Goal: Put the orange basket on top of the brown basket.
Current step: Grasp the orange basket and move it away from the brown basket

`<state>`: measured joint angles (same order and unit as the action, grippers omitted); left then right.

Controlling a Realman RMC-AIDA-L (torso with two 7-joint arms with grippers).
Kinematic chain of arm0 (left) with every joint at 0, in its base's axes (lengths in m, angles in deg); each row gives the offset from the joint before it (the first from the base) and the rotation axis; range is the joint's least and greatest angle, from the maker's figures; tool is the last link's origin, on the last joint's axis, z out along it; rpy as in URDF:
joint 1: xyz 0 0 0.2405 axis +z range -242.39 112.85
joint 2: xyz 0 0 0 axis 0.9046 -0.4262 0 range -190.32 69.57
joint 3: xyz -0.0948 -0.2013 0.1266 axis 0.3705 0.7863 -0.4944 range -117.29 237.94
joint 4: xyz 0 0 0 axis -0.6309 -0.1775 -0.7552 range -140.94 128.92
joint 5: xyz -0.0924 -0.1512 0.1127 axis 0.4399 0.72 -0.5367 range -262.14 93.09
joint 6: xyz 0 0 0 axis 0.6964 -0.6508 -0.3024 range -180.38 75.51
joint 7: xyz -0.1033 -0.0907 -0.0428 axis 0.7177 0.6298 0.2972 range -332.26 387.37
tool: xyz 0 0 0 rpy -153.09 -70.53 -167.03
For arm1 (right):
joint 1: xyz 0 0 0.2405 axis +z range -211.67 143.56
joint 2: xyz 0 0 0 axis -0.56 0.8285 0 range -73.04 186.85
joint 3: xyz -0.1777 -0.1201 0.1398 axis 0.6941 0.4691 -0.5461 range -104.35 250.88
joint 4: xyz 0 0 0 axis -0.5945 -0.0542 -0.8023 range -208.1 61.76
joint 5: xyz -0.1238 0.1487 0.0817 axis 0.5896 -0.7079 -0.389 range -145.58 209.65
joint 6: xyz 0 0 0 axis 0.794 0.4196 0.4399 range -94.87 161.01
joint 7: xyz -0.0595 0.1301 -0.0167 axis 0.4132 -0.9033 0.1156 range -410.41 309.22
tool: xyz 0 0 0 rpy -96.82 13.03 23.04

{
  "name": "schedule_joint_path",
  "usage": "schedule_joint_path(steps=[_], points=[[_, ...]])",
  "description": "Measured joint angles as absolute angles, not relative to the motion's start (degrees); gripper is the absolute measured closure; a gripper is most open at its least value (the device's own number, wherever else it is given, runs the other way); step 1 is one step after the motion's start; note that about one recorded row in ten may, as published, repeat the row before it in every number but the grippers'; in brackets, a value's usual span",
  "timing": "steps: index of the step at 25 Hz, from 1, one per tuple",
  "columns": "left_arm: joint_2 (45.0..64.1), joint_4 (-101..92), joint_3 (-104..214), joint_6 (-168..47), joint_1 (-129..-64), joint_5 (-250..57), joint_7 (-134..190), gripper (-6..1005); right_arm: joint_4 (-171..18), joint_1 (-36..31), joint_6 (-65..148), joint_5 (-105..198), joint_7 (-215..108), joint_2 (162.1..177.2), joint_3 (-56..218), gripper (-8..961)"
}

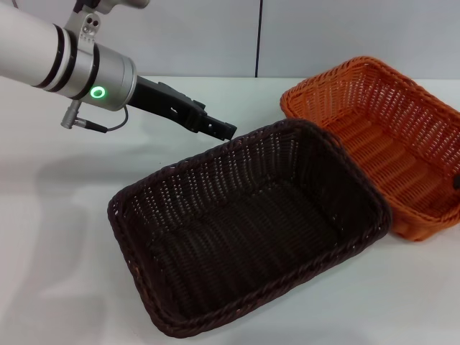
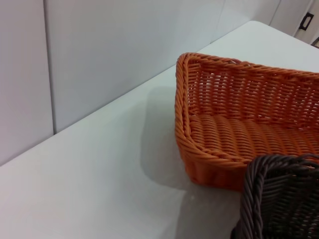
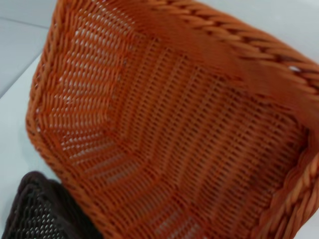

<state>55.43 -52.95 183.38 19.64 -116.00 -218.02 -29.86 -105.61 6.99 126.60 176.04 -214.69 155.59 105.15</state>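
Currently the orange basket [image 1: 388, 144] sits touching the brown basket [image 1: 248, 230], while the left end effector [image 1: 215, 128] hovers, grip state unclear.

White table [image 1: 57, 237] carries the brown basket [image 1: 248, 230]; the orange basket [image 1: 392, 154] apparently touches it.

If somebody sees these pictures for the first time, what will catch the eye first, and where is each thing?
The orange basket stands out most, at the far right of the white table, empty and partly overlapped by the brown basket, which lies nearer and in the middle. The left gripper hangs above the table just beyond the brown basket's far rim, touching neither basket.
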Motion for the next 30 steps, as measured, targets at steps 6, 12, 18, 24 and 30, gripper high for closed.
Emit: schedule_joint_path(steps=[6,12,18,24,30], points=[[55.27,-51.87,183.73,19.47,-116.34,-217.93,-30.41,135,-105.61,7.05,124.6,175.78,-213.81,157.16,105.14,180],[55.04,-51.46,183.96,18.97,-116.41,-217.93,-30.43,135,-106.35,6.83,123.04,175.78,-212.08,157.7,104.94,262],[55.02,-51.19,183.98,18.64,-116.36,-217.8,-30.53,135,-106.44,6.26,122.38,175.81,-211.71,157.43,104.82,480],[55.02,-50.93,183.99,18.45,-116.41,-217.8,-30.54,135,-106.49,5.49,121.95,175.77,-210.9,157.56,104.8,624],[55.02,-50.71,183.99,18.16,-116.45,-217.8,-30.54,135,-107.54,3.77,120.33,175.74,-210.67,157.88,104.76,684]])
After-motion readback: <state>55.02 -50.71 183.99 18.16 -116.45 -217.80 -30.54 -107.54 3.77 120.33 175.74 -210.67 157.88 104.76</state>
